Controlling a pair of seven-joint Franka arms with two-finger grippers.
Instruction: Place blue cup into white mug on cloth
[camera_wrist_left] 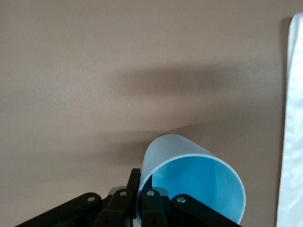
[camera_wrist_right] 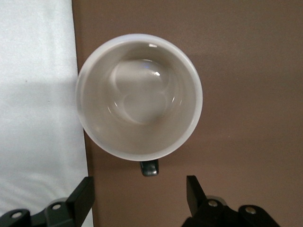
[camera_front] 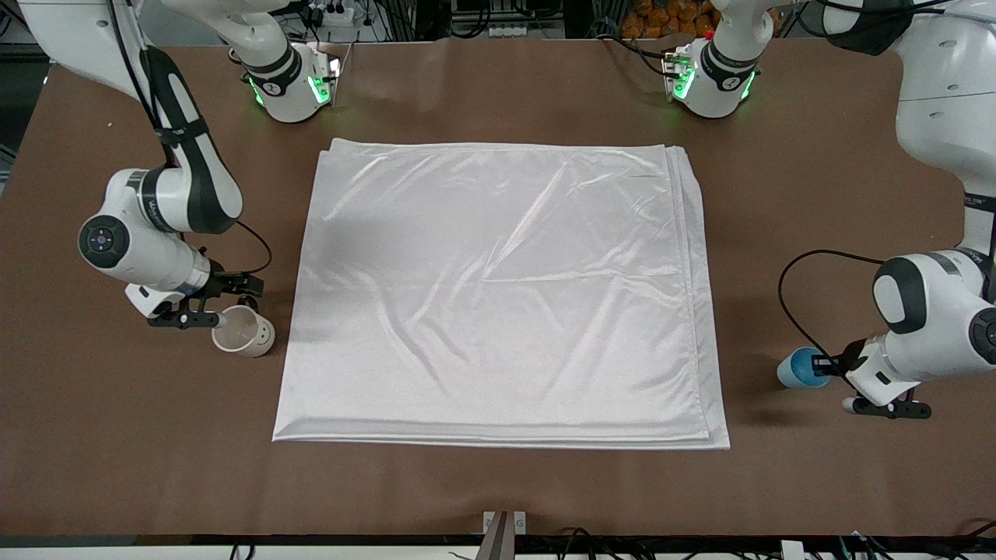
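Observation:
The blue cup (camera_front: 798,368) is over the brown table off the cloth's edge at the left arm's end. It is tilted on its side, its bright blue inside showing in the left wrist view (camera_wrist_left: 199,189). My left gripper (camera_front: 826,364) is shut on its rim, one finger inside and one outside (camera_wrist_left: 141,183). The white mug (camera_front: 243,330) stands upright on the table beside the cloth (camera_front: 498,295), at the right arm's end. My right gripper (camera_front: 233,302) is open just beside the mug. The mug (camera_wrist_right: 139,97) points its dark handle (camera_wrist_right: 149,168) at the gap between the fingers (camera_wrist_right: 139,187).
The brown table (camera_front: 498,490) surrounds the cloth on all sides. The cloth's edge shows in the left wrist view (camera_wrist_left: 289,118) and in the right wrist view (camera_wrist_right: 35,118). Both arm bases stand at the table's edge farthest from the front camera.

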